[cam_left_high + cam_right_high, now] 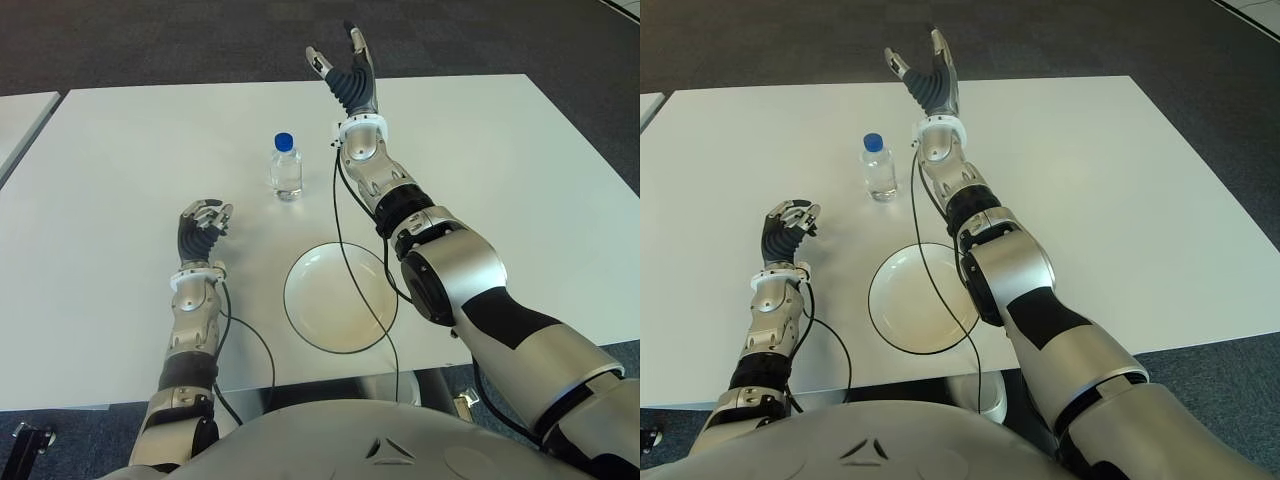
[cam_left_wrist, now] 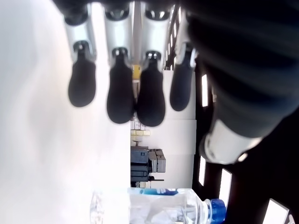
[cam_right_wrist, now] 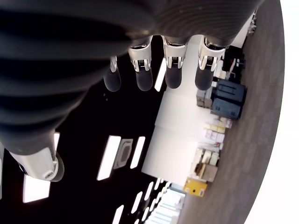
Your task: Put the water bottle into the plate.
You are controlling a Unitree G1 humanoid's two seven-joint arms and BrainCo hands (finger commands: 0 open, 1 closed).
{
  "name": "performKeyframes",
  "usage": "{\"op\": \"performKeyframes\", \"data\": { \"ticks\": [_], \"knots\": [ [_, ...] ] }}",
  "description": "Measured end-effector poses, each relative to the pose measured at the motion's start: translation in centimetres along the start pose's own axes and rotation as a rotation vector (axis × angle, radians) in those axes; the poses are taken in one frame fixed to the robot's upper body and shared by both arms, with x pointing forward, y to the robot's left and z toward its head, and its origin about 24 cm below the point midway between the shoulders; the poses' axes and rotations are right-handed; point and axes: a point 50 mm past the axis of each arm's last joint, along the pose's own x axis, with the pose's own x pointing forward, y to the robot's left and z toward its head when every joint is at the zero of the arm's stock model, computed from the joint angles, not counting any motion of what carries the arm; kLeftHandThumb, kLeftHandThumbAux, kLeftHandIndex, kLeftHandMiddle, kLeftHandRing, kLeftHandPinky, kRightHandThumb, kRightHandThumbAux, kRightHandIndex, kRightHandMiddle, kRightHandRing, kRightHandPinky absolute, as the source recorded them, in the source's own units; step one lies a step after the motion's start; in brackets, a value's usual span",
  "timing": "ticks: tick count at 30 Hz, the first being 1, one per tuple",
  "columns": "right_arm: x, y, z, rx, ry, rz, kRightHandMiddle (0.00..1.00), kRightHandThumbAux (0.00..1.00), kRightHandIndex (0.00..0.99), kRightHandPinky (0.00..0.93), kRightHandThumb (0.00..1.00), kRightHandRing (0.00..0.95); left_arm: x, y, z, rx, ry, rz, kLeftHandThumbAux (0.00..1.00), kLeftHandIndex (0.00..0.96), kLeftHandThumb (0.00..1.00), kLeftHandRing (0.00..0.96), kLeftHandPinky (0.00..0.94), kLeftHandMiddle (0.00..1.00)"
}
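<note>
The water bottle (image 1: 286, 168) stands up straight on the white table (image 1: 120, 160). It has a blue cap and nothing is touching it. The white plate (image 1: 340, 297) sits nearer the robot, a little to the right of the bottle, with nothing in it. The right hand (image 1: 345, 68) is up high past the bottle, near the far edge of the table, fingers spread wide and holding nothing. The left hand (image 1: 203, 225) shows left of the plate, fingers loosely bent, holding nothing
</note>
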Motion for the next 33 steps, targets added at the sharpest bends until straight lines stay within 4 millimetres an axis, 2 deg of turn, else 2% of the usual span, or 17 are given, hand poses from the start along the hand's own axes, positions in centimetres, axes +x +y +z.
{"op": "performKeyframes", "data": {
  "ticks": [6, 15, 33],
  "knots": [
    [-0.1, 0.2, 0.0, -0.009, -0.002, 0.017, 0.000, 0.312, 0.000, 0.005, 0.568, 0.000, 0.0, 0.0, 0.0, 0.002, 0.000, 0.003, 0.711, 0.438, 0.710, 0.678, 0.650, 0.700],
    [-0.2, 0.4, -0.4, -0.019, 0.014, 0.058, 0.000, 0.172, 0.000, 0.000, 0.565, 0.000, 0.0, 0.1, 0.0, 0.002, 0.002, 0.009, 0.711, 0.438, 0.709, 0.680, 0.653, 0.704],
    [-0.7, 0.8, -2.5, -0.074, 0.154, 0.142, 0.000, 0.136, 0.000, 0.000, 0.570, 0.000, 0.0, 0.1, 0.0, 0.019, 0.007, 0.010, 0.711, 0.438, 0.708, 0.690, 0.664, 0.715]
  ]
}}
